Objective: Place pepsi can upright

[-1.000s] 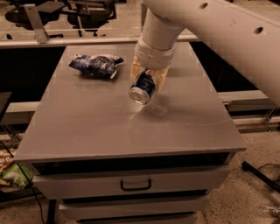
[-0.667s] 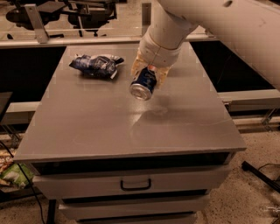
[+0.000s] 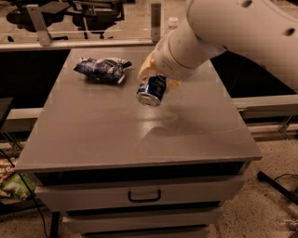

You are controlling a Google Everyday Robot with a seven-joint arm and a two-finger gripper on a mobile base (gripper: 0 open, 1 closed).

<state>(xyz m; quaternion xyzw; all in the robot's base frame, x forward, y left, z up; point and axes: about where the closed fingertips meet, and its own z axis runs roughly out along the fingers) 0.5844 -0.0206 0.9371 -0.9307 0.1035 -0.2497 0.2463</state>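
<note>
Gripper (image 3: 157, 80) is pinching the pepsi can (image 3: 151, 91) in the air, just right of the snack bag (image 3: 100, 69). The can is tilted, silver end facing us. We'd roll the wrist until the can is vertical, lower it flat onto the table (image 3: 116, 135), then release.

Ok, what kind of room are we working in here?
Probably an office or lab: office chairs behind a rail, and a grey drawer cabinet as worktop. The gripper, above its top, holds the pepsi can tilted.

Office, desk chairs (image 3: 93, 11), claw (image 3: 157, 80) above drawer cabinet (image 3: 93, 197)
</note>
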